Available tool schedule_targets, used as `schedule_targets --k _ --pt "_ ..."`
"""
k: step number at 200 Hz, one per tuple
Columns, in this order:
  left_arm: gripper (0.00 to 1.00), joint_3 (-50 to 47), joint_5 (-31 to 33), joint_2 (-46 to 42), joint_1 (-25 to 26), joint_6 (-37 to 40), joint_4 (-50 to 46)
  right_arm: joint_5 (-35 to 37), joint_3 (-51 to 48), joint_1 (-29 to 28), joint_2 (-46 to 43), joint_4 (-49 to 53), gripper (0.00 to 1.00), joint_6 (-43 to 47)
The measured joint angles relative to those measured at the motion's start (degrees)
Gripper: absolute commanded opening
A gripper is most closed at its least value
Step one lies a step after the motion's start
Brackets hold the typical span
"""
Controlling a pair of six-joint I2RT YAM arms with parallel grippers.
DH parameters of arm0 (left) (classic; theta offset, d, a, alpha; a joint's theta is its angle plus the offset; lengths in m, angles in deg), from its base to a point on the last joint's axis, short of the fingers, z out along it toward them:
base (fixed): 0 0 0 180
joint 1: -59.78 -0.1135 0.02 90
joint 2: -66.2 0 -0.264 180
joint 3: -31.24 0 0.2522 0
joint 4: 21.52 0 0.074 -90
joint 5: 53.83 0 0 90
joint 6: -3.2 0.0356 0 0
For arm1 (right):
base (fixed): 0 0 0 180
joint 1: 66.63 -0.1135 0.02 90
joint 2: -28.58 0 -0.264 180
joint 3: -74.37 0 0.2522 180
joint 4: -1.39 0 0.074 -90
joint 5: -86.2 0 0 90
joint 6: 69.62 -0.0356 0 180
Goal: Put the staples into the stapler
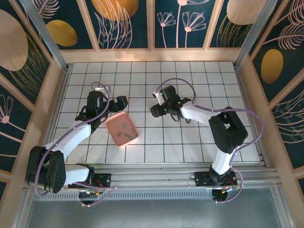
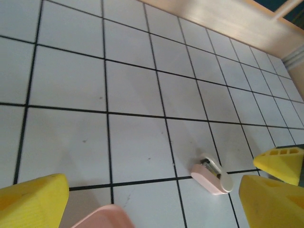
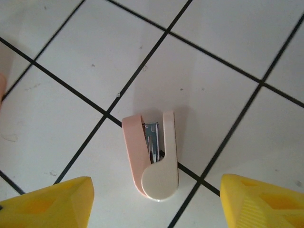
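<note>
Plainly, pink-white stapler [image 3: 157, 176] on gridded table [image 3: 71, 47]

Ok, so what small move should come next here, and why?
Probably lower the right hand onto the stapler and close on it. Both hands are open and empty, and the pale pink and white mini stapler lies on its side on the white tiled table, hinged open, free between the right hand's spread fingers.

No legible text, brand, number or sign: stapler [image 3: 156, 178], tray [image 1: 115, 127], table [image 1: 190, 142] unmarked.
</note>
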Motion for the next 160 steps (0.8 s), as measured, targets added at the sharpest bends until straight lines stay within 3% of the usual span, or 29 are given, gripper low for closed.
schedule_targets --k 43,113,160 --pt "0.92 -0.1 0.0 -1.6 -0.7 -0.3 -0.2 -2.0 4.2 0.0 6.3 0.9 0.71 1.9" --pt "0.89 -0.1 0.0 -1.8 -0.8 -0.3 -0.2 -2.4 5.5 0.0 10.7 0.9 0.59 3.8" --pt "0.81 -0.1 -0.1 -1.9 -0.8 0.1 -0.7 -2.4 5.5 0.0 11.3 0.9 0.38 5.8"
